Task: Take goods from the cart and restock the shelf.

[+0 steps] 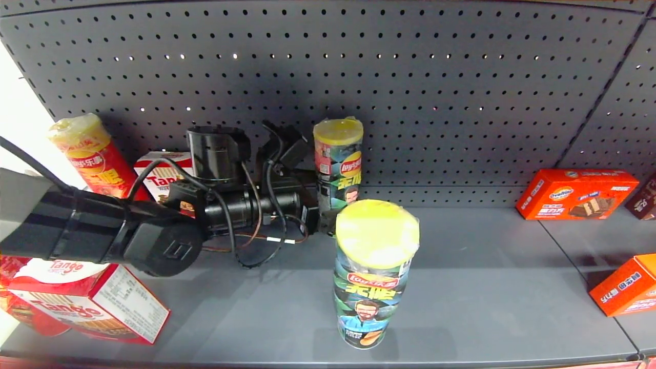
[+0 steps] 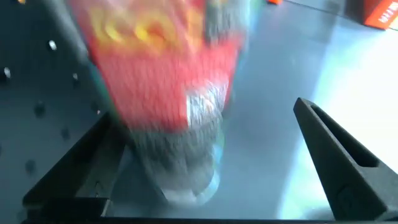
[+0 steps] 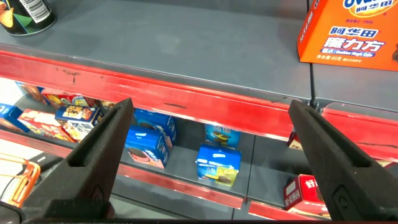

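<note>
This is a shop. A gray shelf (image 1: pixel 487 287) with a pegboard back (image 1: pixel 410 66) carries chip cans (image 1: pixel 376 271) and snack boxes (image 1: pixel 576 193).

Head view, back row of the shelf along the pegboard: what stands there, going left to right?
Red chip can → white-and-red wafer box → green chip can with a yellow lid → orange box → dark brown box at the edge.

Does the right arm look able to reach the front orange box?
Probably yes: nothing stands before the orange box, and the open right tool only has to rise over the red shelf lip.
</note>
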